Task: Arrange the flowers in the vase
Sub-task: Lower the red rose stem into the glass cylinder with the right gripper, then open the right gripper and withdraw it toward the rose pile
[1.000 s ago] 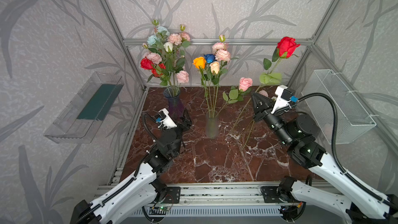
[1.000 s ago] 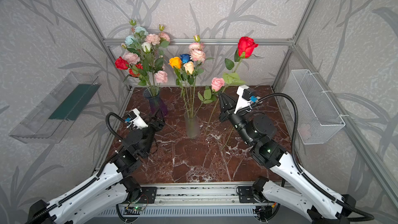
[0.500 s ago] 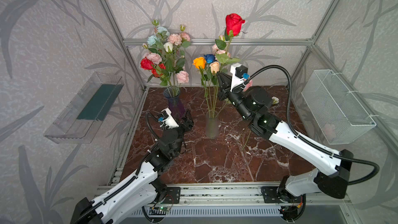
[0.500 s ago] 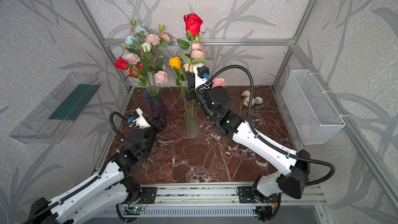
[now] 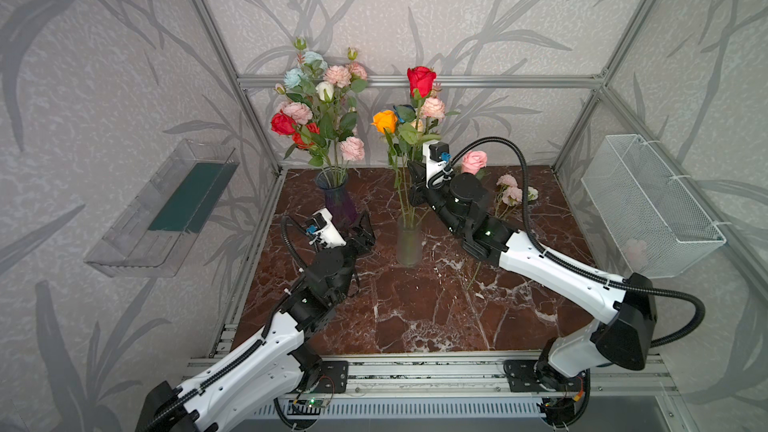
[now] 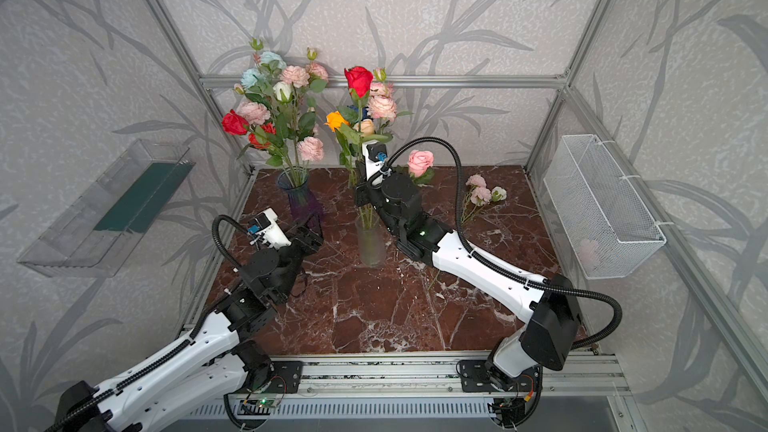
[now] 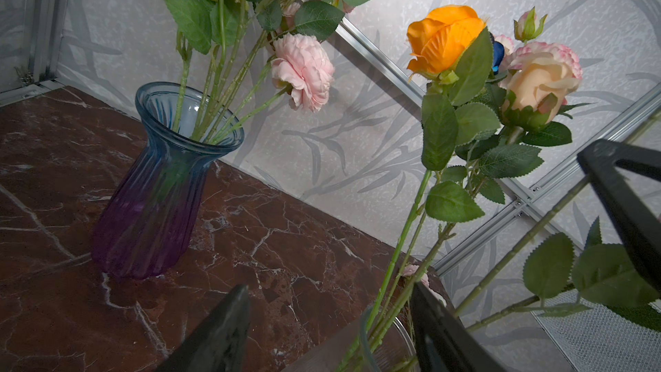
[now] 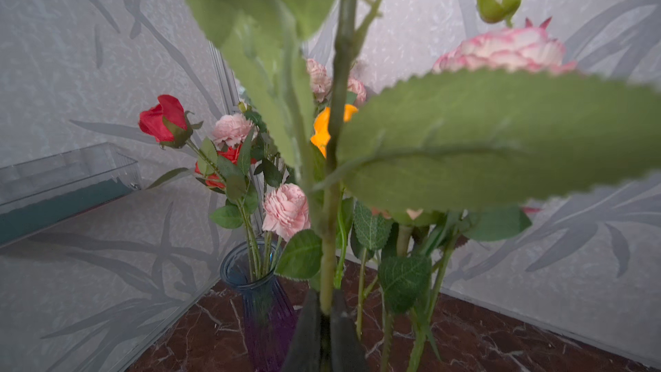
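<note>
1. Red marble worktop (image 5: 415, 313) is filling the lower centre of both top views.
2. The right gripper (image 8: 323, 311) is pinching the red rose (image 5: 421, 81) by its stem, above the frosted vase (image 5: 409, 245), frame centre.
3. The left gripper (image 5: 362, 231) is hovering spread, left of that vase.

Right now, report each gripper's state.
Left gripper: open, holding nothing.
Right gripper: closed on the stem of the red rose.

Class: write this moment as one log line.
right gripper: shut on red rose | rose: over frosted vase | left gripper: open, empty
</note>
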`<action>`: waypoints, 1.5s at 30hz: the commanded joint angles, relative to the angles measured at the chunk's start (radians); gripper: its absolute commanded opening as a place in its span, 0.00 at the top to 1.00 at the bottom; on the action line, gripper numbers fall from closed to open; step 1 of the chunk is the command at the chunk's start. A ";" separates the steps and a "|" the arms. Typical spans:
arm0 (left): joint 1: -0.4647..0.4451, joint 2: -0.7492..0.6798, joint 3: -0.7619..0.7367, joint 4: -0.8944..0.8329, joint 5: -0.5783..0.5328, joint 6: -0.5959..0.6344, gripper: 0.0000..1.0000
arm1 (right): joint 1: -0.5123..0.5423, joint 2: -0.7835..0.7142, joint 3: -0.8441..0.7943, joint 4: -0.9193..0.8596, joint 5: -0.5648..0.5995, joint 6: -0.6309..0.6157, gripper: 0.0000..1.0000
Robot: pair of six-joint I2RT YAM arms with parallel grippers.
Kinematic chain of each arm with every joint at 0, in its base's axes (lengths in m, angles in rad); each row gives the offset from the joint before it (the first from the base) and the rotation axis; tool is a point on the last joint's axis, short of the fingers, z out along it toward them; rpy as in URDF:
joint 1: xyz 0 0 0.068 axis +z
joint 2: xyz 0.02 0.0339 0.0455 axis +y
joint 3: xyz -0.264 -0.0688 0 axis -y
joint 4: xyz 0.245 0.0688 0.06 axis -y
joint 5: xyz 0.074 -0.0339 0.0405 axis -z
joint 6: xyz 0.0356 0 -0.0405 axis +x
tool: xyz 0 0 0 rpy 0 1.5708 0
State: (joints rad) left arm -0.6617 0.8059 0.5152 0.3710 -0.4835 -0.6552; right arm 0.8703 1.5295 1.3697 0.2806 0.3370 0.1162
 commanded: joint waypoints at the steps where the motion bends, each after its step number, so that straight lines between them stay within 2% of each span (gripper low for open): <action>1: 0.006 0.009 0.026 0.008 0.008 -0.027 0.29 | 0.002 0.007 -0.015 -0.072 0.024 0.036 0.97; 6: 0.007 0.023 0.029 0.003 0.014 -0.031 0.29 | 0.011 0.007 -0.041 -0.146 0.042 0.047 0.80; 8: 0.009 0.028 0.029 0.003 0.014 -0.031 0.29 | 0.020 -0.005 -0.061 -0.146 0.061 0.037 0.76; 10: 0.008 0.032 0.029 0.003 0.016 -0.032 0.29 | 0.029 -0.019 -0.072 -0.155 0.099 0.026 0.75; 17: 0.011 0.048 0.031 0.002 0.022 -0.035 0.29 | 0.052 -0.094 -0.117 -0.124 0.095 -0.002 0.70; 26: 0.011 0.055 0.037 -0.004 0.050 -0.040 0.29 | 0.147 -0.232 -0.118 -0.172 0.131 -0.088 0.63; 28: 0.012 0.053 0.043 -0.009 0.073 -0.040 0.29 | 0.182 -0.276 -0.137 -0.199 0.156 -0.089 0.63; 32: 0.011 0.045 0.054 -0.022 0.125 -0.047 0.31 | 0.187 -0.383 -0.223 -0.251 0.209 -0.045 0.61; 36: 0.008 0.041 0.062 -0.021 0.195 -0.072 0.38 | 0.178 -0.519 -0.374 -0.276 0.342 -0.026 0.58; 38: 0.000 0.044 0.069 -0.022 0.232 -0.076 0.39 | 0.129 -0.581 -0.444 -0.320 0.384 0.008 0.57; 40: -0.011 0.052 0.080 -0.025 0.273 -0.078 0.41 | 0.028 -0.623 -0.495 -0.432 0.370 0.101 0.57; 42: -0.031 0.063 0.095 -0.036 0.308 -0.074 0.42 | -0.105 -0.642 -0.523 -0.550 0.274 0.213 0.57; 45: -0.084 0.090 0.116 -0.047 0.354 -0.048 0.43 | -0.310 -0.623 -0.542 -0.644 0.080 0.304 0.57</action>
State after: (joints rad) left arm -0.7101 0.8772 0.5896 0.3431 -0.2031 -0.7143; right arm 0.6785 0.9028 0.8391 -0.2100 0.5560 0.2691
